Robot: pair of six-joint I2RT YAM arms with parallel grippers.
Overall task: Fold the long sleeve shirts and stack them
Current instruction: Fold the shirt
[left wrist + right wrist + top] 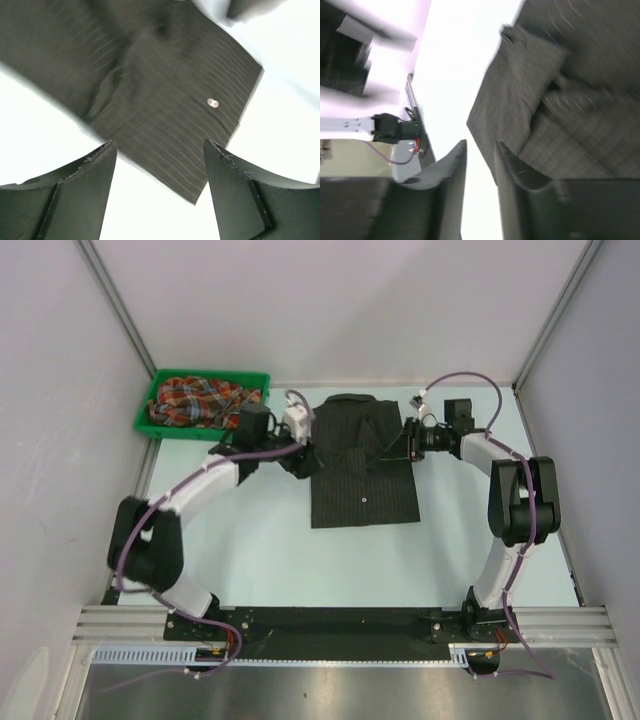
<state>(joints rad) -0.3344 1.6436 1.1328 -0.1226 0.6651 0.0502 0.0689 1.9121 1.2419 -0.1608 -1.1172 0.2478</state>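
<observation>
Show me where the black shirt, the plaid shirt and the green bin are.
black shirt (362,488), top view, lower front panel.
plaid shirt (200,400), top view, crumpled middle.
green bin (220,373), top view, far rim.

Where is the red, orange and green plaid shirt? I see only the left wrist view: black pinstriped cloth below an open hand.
Observer: The red, orange and green plaid shirt lies crumpled in the green plastic bin, at the far left corner of the table.
Operator: And the right hand?
Observer: At the right edge of the black pinstriped collared shirt, opposite the left hand.
Operator: How does that shirt lie?
Observer: As a folded rectangle mid-table, collar toward the far side.
</observation>
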